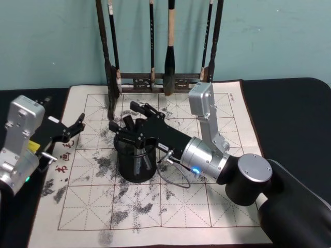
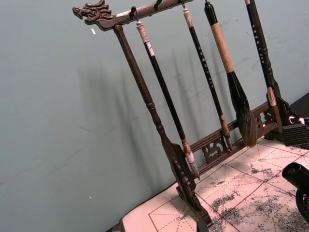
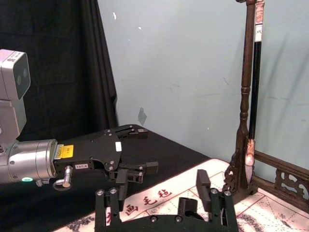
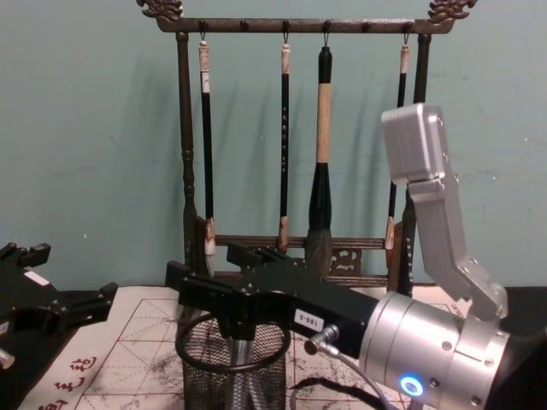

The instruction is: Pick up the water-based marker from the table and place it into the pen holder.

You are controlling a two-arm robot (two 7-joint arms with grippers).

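Note:
The black wire-mesh pen holder point(image 1: 135, 169) point(image 4: 203, 369) stands on the calligraphy mat, left of centre. Through the mesh a pale slim shaft point(image 4: 243, 366) stands inside it, which looks like the water-based marker. Dark sticks show in the cup's mouth in the head view. My right gripper point(image 1: 122, 117) point(image 4: 205, 265) point(image 3: 155, 194) hovers just over the holder's rim, fingers spread wide and open. My left gripper point(image 1: 79, 128) point(image 3: 144, 151) point(image 4: 72, 278) is open and holds nothing, parked at the mat's left edge, apart from the holder.
A tall dark wooden brush rack point(image 1: 155, 80) point(image 2: 166, 145) point(image 4: 299, 137) with several hanging brushes stands at the back of the mat point(image 1: 207, 206), just behind the holder. A thin cable loop point(image 1: 176, 178) hangs under the right wrist. Black cloth point(image 1: 289, 113) surrounds the mat.

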